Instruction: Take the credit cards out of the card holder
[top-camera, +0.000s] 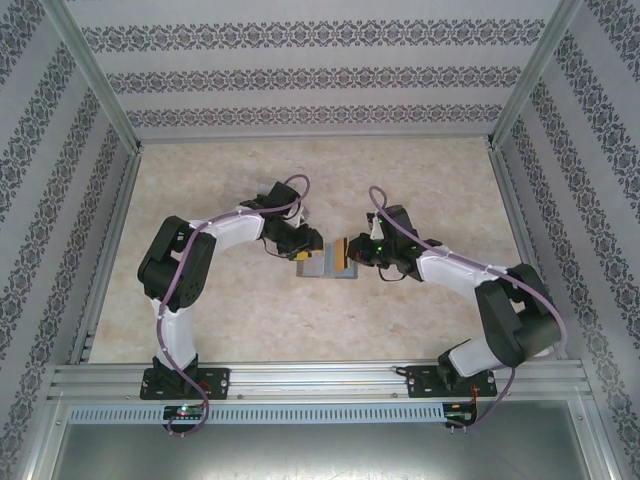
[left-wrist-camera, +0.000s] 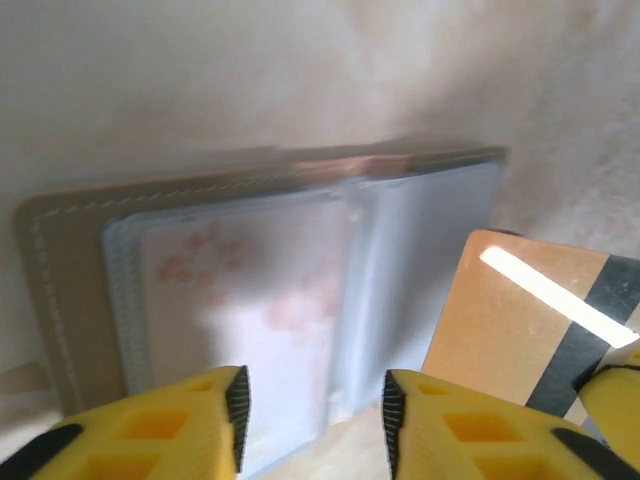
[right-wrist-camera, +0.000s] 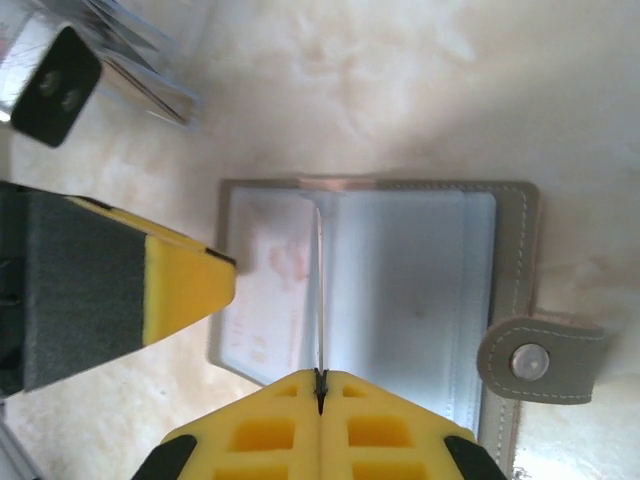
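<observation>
The grey card holder lies open on the table between both arms, its clear blue-grey pockets facing up. A white card with pink marks sits in one pocket. My right gripper is shut on a tan-gold credit card, seen edge-on above the holder's spine. In the left wrist view that card shows its dark stripe, clear of the pockets. My left gripper is open over the holder's left part, nothing between its fingers. From above, the two grippers face each other across the holder.
The holder's strap with a metal snap sticks out on one side. A see-through object lies on the table beyond my left gripper's yellow finger. Metal rails and patterned walls enclose the beige table.
</observation>
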